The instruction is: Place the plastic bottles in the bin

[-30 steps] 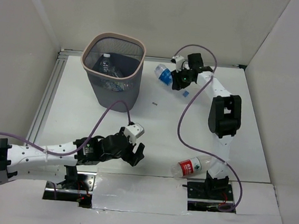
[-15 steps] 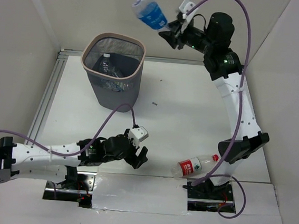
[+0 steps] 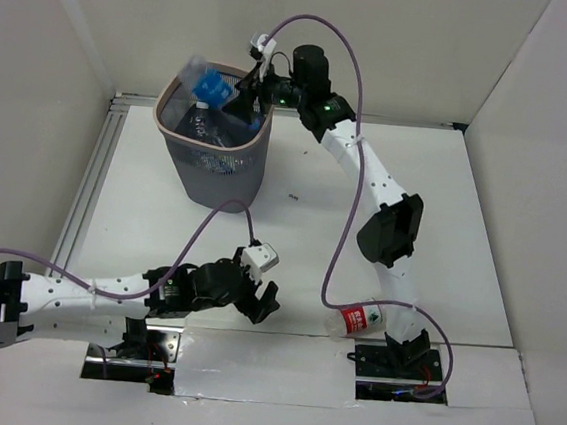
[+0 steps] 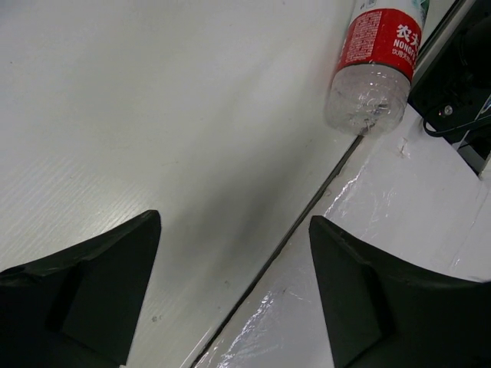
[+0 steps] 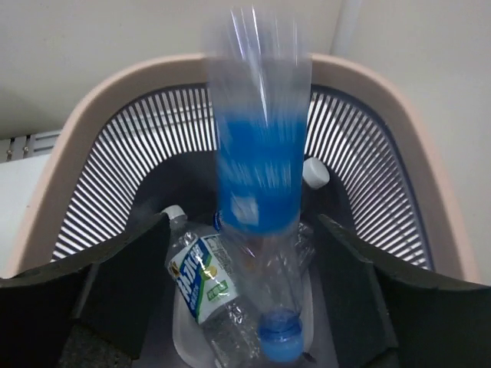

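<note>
The bin [image 3: 165,111], dark mesh with a pale rim, stands at the back left. My right gripper [image 3: 242,103] hangs open just above its right edge. A blue-labelled bottle [image 3: 208,83] is blurred in mid-air over the opening. In the right wrist view that bottle [image 5: 259,176] points cap down between my spread fingers [image 5: 123,284], touching neither, with the bin rim [image 5: 92,107] around it. A green-and-blue-labelled bottle [image 5: 201,276] lies inside. My left gripper [image 3: 259,306] is open and empty, low over the front of the table. A red-labelled bottle [image 3: 359,318] lies to its right, ahead of the left gripper [image 4: 234,222] as the red-labelled bottle [image 4: 376,61].
White walls enclose the table on three sides. An aluminium rail [image 3: 90,184] runs along the left edge. A shiny taped strip [image 4: 383,253] crosses the front, by the right arm's black base mount [image 4: 460,77]. A second capped bottle [image 5: 314,172] lies deeper in the bin.
My right arm swung left from high at the back to above the bin and its jaws opened; the blue-labelled bottle has come free and is dropping. My left gripper crept slightly right.
</note>
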`<act>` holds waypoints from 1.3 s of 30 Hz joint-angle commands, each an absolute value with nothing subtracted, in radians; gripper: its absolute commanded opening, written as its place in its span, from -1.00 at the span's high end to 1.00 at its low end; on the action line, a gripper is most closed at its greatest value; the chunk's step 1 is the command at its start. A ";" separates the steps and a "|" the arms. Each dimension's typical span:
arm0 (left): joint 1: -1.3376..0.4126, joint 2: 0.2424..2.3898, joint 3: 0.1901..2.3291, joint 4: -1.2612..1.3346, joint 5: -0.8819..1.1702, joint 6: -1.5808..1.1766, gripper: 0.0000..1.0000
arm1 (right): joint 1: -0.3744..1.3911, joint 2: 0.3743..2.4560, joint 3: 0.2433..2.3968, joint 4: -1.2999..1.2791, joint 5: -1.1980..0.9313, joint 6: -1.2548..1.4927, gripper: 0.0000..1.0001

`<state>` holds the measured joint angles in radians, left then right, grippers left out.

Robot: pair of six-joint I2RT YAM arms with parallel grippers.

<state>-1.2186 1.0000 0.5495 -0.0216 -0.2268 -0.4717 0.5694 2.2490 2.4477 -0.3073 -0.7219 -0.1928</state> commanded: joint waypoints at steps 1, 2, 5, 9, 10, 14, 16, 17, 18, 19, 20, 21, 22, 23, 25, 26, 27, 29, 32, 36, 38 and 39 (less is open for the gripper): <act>-1.224 0.974 0.548 0.060 -0.238 -0.468 -0.87 | 0.595 2.220 2.522 -0.227 -0.723 -0.130 -0.68; -1.224 0.985 0.548 0.060 -0.238 -0.457 -0.97 | 0.595 2.206 2.522 -0.227 -0.723 -0.130 -0.84; -1.224 1.029 0.581 0.106 -0.238 -0.414 -1.00 | 0.604 2.171 2.510 -0.227 -0.683 -0.130 -0.95; -1.224 1.141 0.670 0.150 -0.191 -0.321 -1.00 | 0.552 2.083 2.485 -0.265 -0.605 -0.118 -0.94; -1.224 1.190 0.686 0.159 -0.174 -0.307 -1.00 | 0.534 2.033 2.446 -0.288 -0.565 -0.118 -0.82; -1.224 1.300 0.752 0.216 -0.098 -0.239 -1.00 | 0.387 1.902 2.292 -0.372 -0.545 -0.118 0.64; -1.233 1.359 0.785 0.251 -0.051 -0.219 -1.00 | 0.277 1.824 2.179 -0.434 -0.576 -0.144 0.81; -1.233 1.359 0.798 0.261 -0.032 -0.206 -1.00 | 0.238 1.797 2.134 -0.452 -0.586 -0.153 0.77; -1.233 1.397 0.813 0.261 -0.019 -0.206 -1.00 | 0.201 1.770 2.088 -0.471 -0.595 -0.163 0.73; -1.233 1.417 0.846 0.261 0.007 -0.192 -1.00 | 0.134 1.716 1.995 -0.486 -0.607 -0.185 0.68; -1.233 1.436 0.863 0.270 0.023 -0.183 -1.00 | 0.095 1.688 1.947 -0.501 -0.636 -0.195 0.61; -1.233 1.454 0.880 0.270 0.038 -0.183 -1.00 | 0.062 1.662 1.901 -0.521 -0.653 -0.204 0.35; -1.233 1.489 0.909 0.279 0.054 -0.173 -1.00 | -0.007 1.637 1.860 -0.522 -0.669 -0.204 0.13; -1.233 1.506 0.925 0.279 0.075 -0.164 -1.00 | -0.044 1.593 1.786 -0.538 -0.708 -0.215 -0.12; -1.242 1.566 0.975 0.279 0.107 -0.154 -1.00 | -0.134 1.554 1.728 -0.571 -0.732 -0.228 -0.75; -1.243 1.584 0.989 0.279 0.107 -0.153 -1.00 | -0.164 1.519 1.671 -0.580 -0.744 -0.229 -0.79; -1.252 1.604 1.003 0.279 0.123 -0.143 -1.00 | -0.193 1.502 1.643 -0.592 -0.783 -0.244 -0.80; -1.262 1.664 1.041 0.279 0.132 -0.143 -1.00 | -0.265 1.451 1.570 -0.592 -0.821 -0.265 -0.82; -1.276 1.721 1.090 0.269 0.132 -0.124 -0.97 | -0.337 1.413 1.522 -0.612 -0.877 -0.282 -0.82; -1.298 1.795 1.130 0.259 0.110 -0.124 -0.92 | -0.409 1.368 1.467 -0.638 -0.963 -0.302 -0.82; -1.298 1.828 1.140 0.259 0.092 -0.124 -0.92 | -0.440 1.344 1.457 -0.649 -0.974 -0.311 -0.82; -1.308 1.839 1.149 0.259 0.083 -0.124 -0.88 | -0.449 1.344 1.433 -0.649 -0.989 -0.311 -0.82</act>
<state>-1.2938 1.8137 1.0992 0.2184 0.0963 -0.1555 -0.4240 1.3930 1.4586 -0.6220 -0.8982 -0.2798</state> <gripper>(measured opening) 0.948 0.907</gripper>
